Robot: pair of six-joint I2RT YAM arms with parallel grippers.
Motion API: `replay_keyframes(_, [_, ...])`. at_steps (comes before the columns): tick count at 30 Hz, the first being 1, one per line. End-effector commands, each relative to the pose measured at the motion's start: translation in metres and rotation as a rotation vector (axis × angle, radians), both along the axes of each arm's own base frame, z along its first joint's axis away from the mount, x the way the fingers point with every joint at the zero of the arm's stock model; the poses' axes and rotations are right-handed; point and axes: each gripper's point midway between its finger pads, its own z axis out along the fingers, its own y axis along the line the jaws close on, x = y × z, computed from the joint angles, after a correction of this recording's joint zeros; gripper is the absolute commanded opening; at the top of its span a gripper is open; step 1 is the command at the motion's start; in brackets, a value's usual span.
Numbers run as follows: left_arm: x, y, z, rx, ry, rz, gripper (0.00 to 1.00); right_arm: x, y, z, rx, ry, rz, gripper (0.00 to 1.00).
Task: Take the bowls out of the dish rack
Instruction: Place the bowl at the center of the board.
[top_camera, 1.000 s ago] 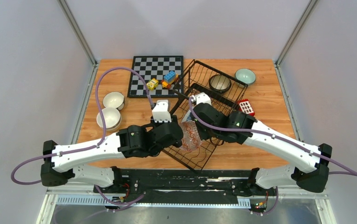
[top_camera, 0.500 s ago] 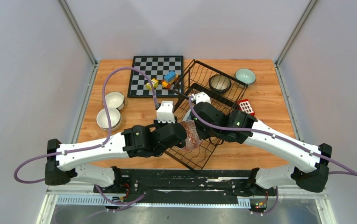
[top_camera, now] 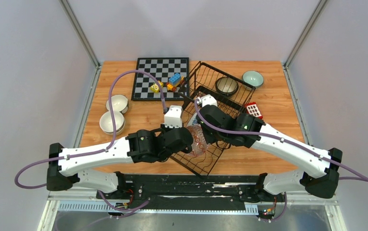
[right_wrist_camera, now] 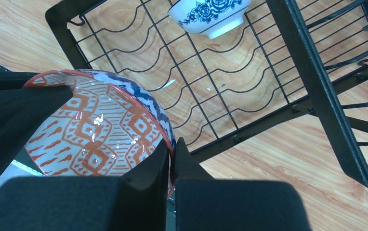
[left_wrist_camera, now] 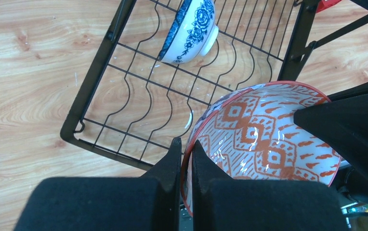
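Pinching orange-patterned bowl (left_wrist_camera: 264,139) rim | left end effector (left_wrist_camera: 186,147) | right end effector (right_wrist_camera: 171,147), opposite side

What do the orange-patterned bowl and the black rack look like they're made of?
The orange-patterned bowl looks like glazed ceramic: its painted inside is glossy, with sharp white glints. The dish rack looks like metal wire: thin rods bent into waves and joined in a grid, with a smooth black coating. Whether that coating is paint or plastic does not show.
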Motion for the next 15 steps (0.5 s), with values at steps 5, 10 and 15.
replay_keyframes(5, [0.009, 0.000, 0.007, -0.075, -0.038, 0.050, 0.00, -0.003, 0.018, 0.023, 0.116, 0.000, 0.033, 0.15])
replay_keyframes(10, [0.009, 0.003, 0.014, -0.097, -0.056, 0.044, 0.00, -0.010, 0.023, 0.031, 0.147, 0.000, 0.098, 0.60])
replay_keyframes(15, [0.019, 0.022, 0.027, -0.082, -0.087, 0.066, 0.00, -0.013, 0.013, 0.056, 0.170, -0.063, 0.155, 0.87])
